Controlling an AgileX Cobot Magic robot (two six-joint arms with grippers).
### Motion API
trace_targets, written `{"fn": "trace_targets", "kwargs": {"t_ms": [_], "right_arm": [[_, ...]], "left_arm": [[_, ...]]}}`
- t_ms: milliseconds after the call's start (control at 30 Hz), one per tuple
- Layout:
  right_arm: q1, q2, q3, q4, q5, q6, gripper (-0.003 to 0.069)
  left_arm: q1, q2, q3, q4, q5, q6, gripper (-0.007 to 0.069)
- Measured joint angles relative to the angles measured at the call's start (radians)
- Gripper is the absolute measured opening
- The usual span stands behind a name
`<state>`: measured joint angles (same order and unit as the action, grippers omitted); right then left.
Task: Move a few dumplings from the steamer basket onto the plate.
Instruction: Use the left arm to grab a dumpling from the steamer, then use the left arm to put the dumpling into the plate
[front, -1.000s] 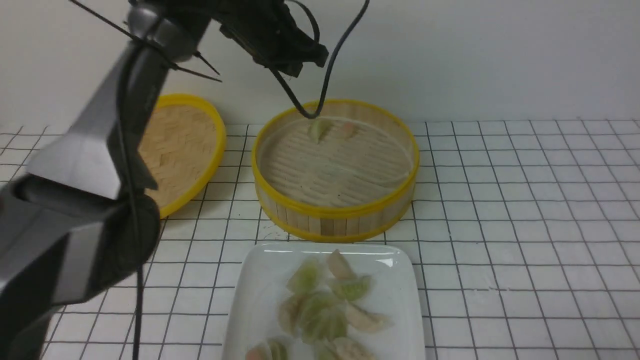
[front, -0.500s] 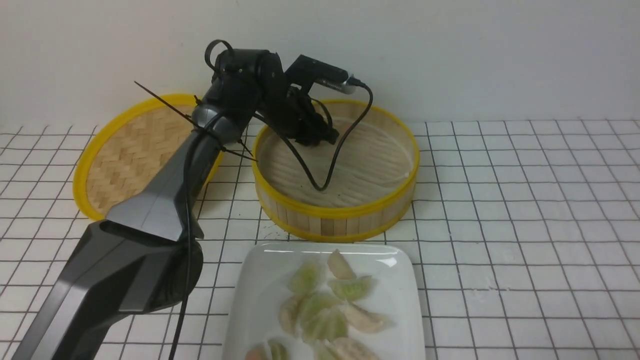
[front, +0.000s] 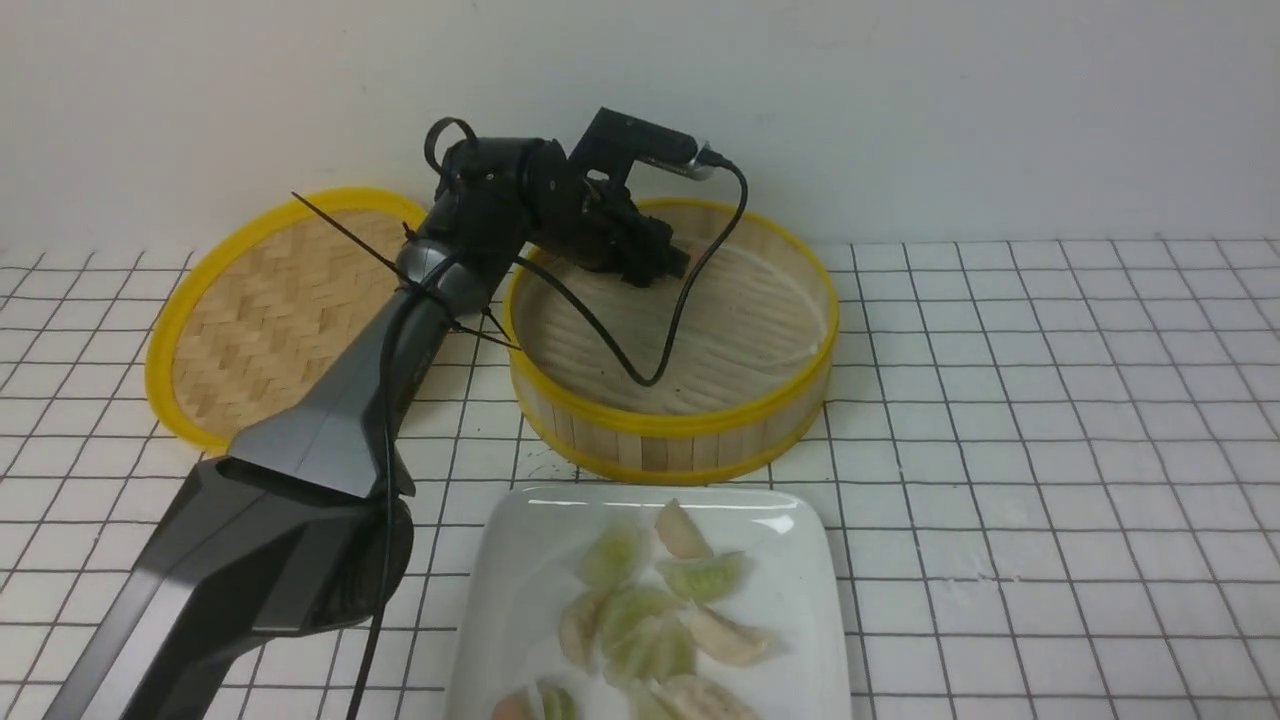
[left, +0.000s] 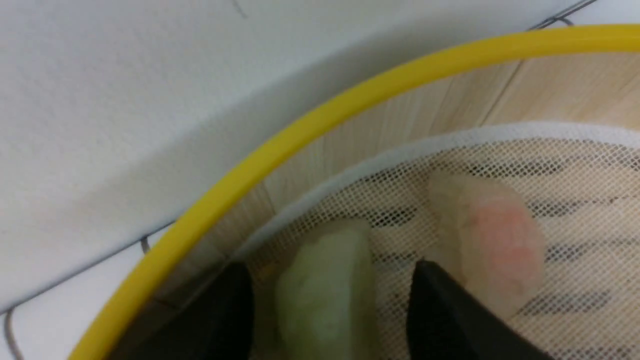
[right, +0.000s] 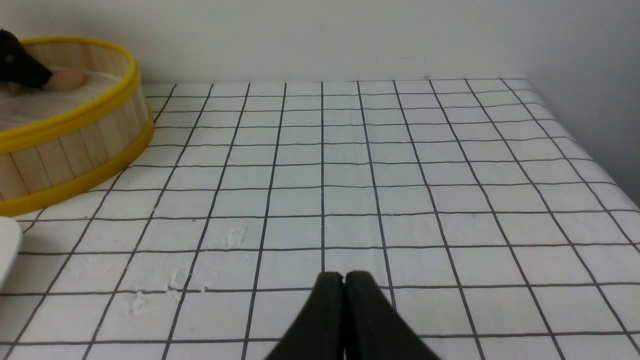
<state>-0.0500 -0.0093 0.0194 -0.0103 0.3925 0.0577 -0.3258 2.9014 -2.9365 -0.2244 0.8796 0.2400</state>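
Note:
The steamer basket (front: 680, 425) stands at the back of the table, and my left gripper (front: 655, 268) is down inside it near the far wall. In the left wrist view, my left gripper (left: 327, 272) stands open astride a pale green dumpling (left: 325, 295), with a gap on each side. A pinkish dumpling (left: 492, 245) lies just outside one finger (left: 450, 320). Both rest on the basket's white mesh liner. The white plate (front: 500, 570) at the front holds several dumplings (front: 650, 625). My right gripper (right: 343, 276) is shut and empty above the gridded cloth, out of the front view.
A flat woven lid (front: 280, 310) with a yellow rim lies left of the basket, partly under my left arm. A black cable (front: 650, 375) loops into the basket. The white wall runs close behind the basket. Gridded cloth extends to the table's right edge (right: 590, 160).
My left arm came down from above the basket and now sits low inside it at the far wall. Its jaws went from shut to open around the green dumpling. The right gripper stayed put.

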Motion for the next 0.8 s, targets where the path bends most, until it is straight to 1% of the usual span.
{"fn": "trace_targets", "kwargs": {"t_ms": [33, 100, 167, 300, 333, 367, 533, 667, 800], "right_arm": [[0.000, 0.000, 0.000, 0.000, 0.000, 0.000, -0.0010], [0.000, 0.000, 0.000, 0.000, 0.000, 0.000, -0.0010], [0.000, 0.000, 0.000, 0.000, 0.000, 0.000, -0.0010], [0.000, 0.000, 0.000, 0.000, 0.000, 0.000, -0.0010], [0.000, 0.000, 0.000, 0.000, 0.000, 0.000, -0.0010], [0.000, 0.000, 0.000, 0.000, 0.000, 0.000, -0.0010], [0.000, 0.000, 0.000, 0.000, 0.000, 0.000, -0.0010], [0.000, 0.000, 0.000, 0.000, 0.000, 0.000, -0.0010], [0.000, 0.000, 0.000, 0.000, 0.000, 0.000, -0.0010]], "left_arm": [[0.000, 0.000, 0.000, 0.000, 0.000, 0.000, 0.0351], [0.000, -0.001, -0.004, 0.015, 0.019, -0.037, 0.0260], [0.000, -0.007, -0.006, 0.028, 0.051, -0.058, 0.0260], [-0.006, -0.058, -0.005, 0.082, 0.215, -0.072, 0.0260], [-0.007, -0.092, -0.004, 0.098, 0.298, -0.072, 0.0260], [-0.007, -0.112, -0.003, 0.101, 0.336, -0.072, 0.0260], [-0.008, -0.245, -0.001, 0.102, 0.373, -0.072, 0.0263], [-0.008, -0.360, 0.003, 0.062, 0.375, -0.081, 0.0263], [-0.008, -0.531, 0.141, -0.021, 0.375, -0.090, 0.0263]]}}
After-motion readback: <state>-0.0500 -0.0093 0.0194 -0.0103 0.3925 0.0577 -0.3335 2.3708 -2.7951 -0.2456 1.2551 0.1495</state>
